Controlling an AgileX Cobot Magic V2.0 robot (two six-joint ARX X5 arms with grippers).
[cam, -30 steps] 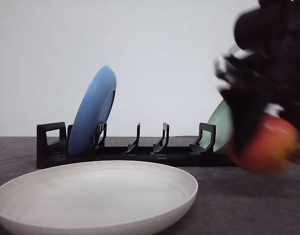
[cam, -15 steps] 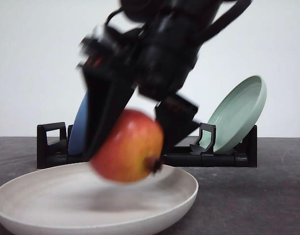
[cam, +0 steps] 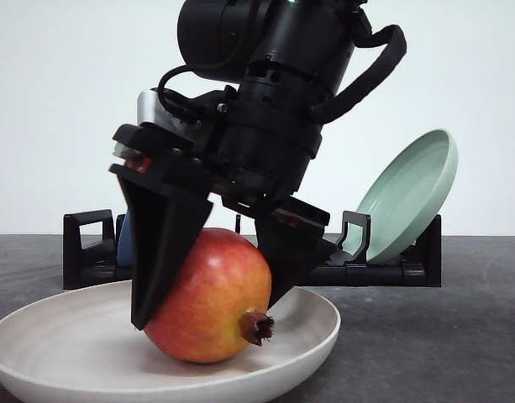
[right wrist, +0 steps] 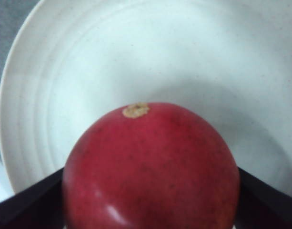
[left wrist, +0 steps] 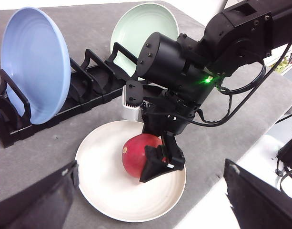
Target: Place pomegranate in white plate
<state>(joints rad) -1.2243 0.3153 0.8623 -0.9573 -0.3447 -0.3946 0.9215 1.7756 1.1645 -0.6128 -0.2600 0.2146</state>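
The pomegranate point(cam: 208, 295) sits in the white plate point(cam: 64, 353), which lies at the near left of the table point(cam: 425, 336), and the right gripper point(cam: 213, 277) stands over the plate with one finger on each side of the fruit. Behind the plate, a rack point(cam: 87, 252) runs left to right along the far side. One plate point(left wrist: 34, 62) stands in its left end and another plate point(cam: 408, 197) leans in its right end.
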